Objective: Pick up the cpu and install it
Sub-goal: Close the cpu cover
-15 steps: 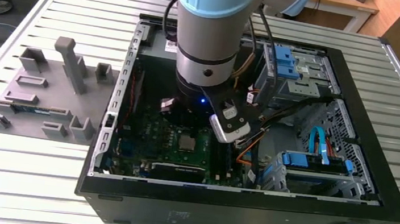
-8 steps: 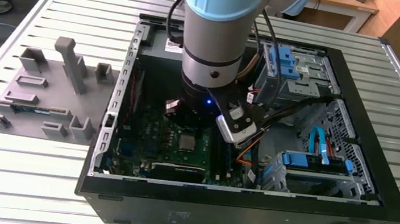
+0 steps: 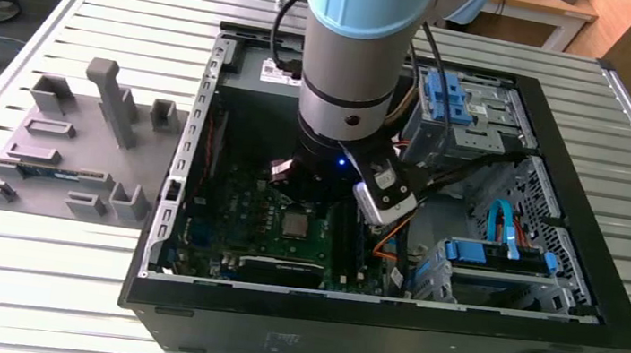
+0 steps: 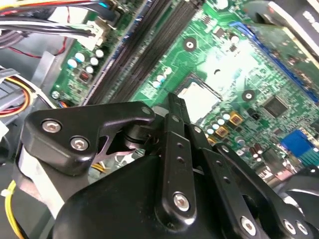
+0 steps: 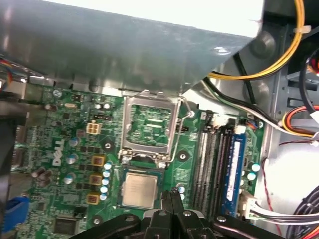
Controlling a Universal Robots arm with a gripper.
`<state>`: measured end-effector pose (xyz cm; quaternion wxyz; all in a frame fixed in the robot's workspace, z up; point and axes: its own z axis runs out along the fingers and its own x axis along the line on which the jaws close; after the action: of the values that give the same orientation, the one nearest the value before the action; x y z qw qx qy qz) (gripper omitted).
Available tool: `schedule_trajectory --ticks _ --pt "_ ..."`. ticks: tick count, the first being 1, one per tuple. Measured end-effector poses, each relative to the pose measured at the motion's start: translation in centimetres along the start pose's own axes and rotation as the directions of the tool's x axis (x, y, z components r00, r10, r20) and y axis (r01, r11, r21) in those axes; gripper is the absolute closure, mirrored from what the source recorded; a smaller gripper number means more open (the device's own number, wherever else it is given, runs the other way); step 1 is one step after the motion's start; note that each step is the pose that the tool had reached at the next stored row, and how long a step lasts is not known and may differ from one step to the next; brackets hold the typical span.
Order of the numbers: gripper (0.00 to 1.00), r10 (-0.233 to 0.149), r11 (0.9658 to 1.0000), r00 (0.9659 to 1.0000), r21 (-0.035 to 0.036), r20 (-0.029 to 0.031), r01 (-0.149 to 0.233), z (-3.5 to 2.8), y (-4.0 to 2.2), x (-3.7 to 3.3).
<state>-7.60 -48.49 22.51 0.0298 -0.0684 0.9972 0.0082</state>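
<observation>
CPU (image 5: pixel 138 190) looks light, stiff, fragile; I'd take its bare edges. My gripper (image 5: pixel 171 194) hangs near it, fingers pinched together, empty.

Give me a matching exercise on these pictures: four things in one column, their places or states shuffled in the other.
1 cpu
2 metal socket frame
3 gripper
4 grey fixture

A on the table, outside the case
B swung open
C flat on the green motherboard
D shut, right beside the cpu

Pairs: 1C, 2B, 3D, 4A
</observation>
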Motion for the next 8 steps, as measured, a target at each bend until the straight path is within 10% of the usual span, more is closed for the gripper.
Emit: schedule_trajectory --ticks 8 --pt "0.89 -0.010 0.9999 1.0000 -0.0028 0.0002 0.010 0.13 0.57 -0.84"
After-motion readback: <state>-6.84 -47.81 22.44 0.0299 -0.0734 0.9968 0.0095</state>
